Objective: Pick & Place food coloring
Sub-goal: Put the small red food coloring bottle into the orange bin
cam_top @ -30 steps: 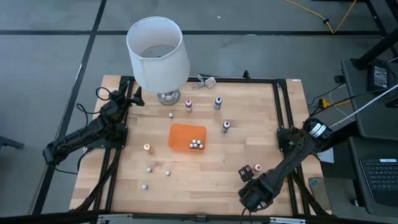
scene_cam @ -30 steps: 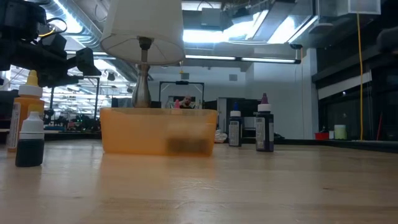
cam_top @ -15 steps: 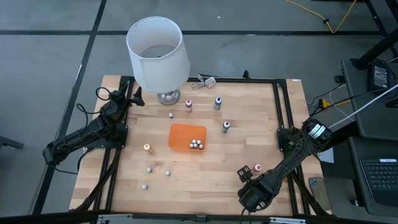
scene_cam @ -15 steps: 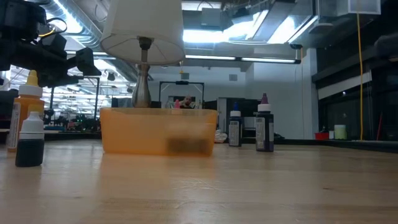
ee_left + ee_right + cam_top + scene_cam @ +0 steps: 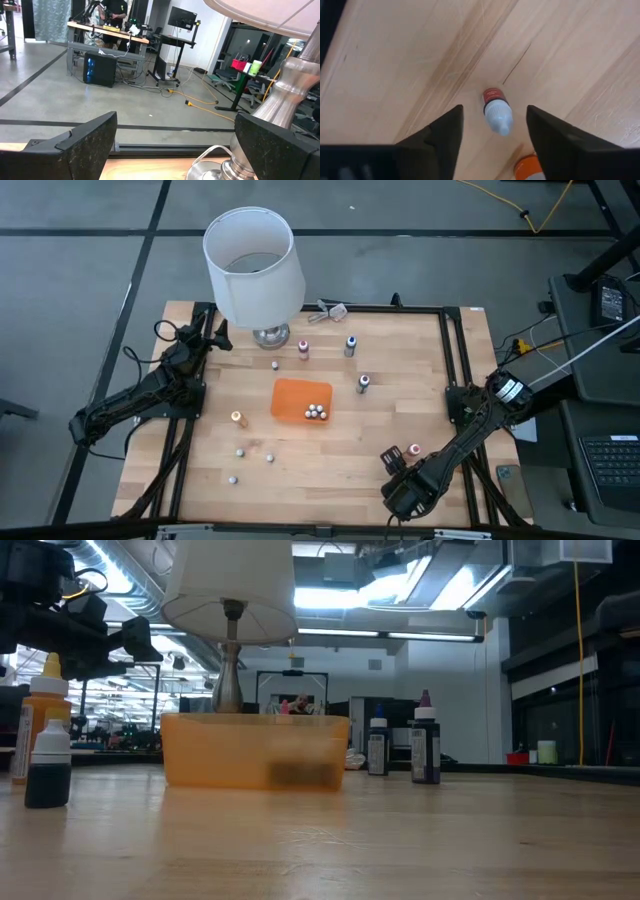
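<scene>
right end effector (image 5: 492, 131) – fingers apart, straddling red bottle (image 5: 496, 107) | labels – unreadable | left end effector (image 5: 175, 145) – wide

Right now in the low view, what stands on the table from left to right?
Orange bottle → dark bottle with white cap → orange tray → blue-capped bottle → purple-capped bottle.

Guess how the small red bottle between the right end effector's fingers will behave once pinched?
The red food coloring bottle looks tiny beside the right end effector, so probably very light. It seems to stand upright on the wooden table; an off-centre pinch could tip it. Its round, smooth-looking body may slip or twist.
</scene>
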`<state>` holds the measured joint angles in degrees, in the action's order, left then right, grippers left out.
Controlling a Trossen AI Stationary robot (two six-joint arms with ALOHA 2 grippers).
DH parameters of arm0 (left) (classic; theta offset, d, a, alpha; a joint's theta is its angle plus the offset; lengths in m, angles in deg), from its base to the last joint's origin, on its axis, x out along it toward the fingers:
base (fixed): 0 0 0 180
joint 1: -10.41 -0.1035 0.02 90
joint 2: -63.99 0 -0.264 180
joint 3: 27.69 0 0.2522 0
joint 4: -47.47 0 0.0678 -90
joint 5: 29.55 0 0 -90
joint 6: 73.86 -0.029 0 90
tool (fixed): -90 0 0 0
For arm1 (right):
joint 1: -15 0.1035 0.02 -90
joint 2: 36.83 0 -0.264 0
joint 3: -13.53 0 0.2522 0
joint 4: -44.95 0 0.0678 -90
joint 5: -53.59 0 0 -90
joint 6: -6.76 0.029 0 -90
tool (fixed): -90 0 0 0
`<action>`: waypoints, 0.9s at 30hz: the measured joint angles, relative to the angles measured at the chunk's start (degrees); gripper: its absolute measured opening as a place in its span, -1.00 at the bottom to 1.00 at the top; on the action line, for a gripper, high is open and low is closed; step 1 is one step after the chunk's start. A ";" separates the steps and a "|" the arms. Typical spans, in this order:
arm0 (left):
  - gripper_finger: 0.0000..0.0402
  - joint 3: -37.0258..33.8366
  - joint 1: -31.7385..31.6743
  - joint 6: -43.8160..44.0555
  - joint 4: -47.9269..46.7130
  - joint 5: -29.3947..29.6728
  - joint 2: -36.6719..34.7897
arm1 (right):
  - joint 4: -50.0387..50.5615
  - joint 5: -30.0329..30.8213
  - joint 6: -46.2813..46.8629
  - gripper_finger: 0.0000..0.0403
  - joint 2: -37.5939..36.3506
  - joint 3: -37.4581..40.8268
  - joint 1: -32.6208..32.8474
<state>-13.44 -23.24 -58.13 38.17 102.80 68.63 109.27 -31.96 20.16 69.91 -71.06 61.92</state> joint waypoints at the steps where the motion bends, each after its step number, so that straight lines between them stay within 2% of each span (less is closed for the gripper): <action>1: 0.95 0.00 0.01 0.00 0.00 0.00 0.00 | 0.01 -0.01 0.01 0.01 0.00 0.00 0.00; 14: 0.95 0.02 0.00 0.02 0.00 0.00 0.00 | 0.62 -0.02 1.34 -0.72 0.08 -0.92 -0.32; 27: 0.95 0.00 0.02 0.00 0.00 0.00 0.00 | 9.70 0.00 -0.33 -0.71 0.23 -13.95 -8.30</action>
<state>-13.43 -23.22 -58.13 38.17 102.80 68.63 118.97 -31.96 19.83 70.14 -85.01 53.62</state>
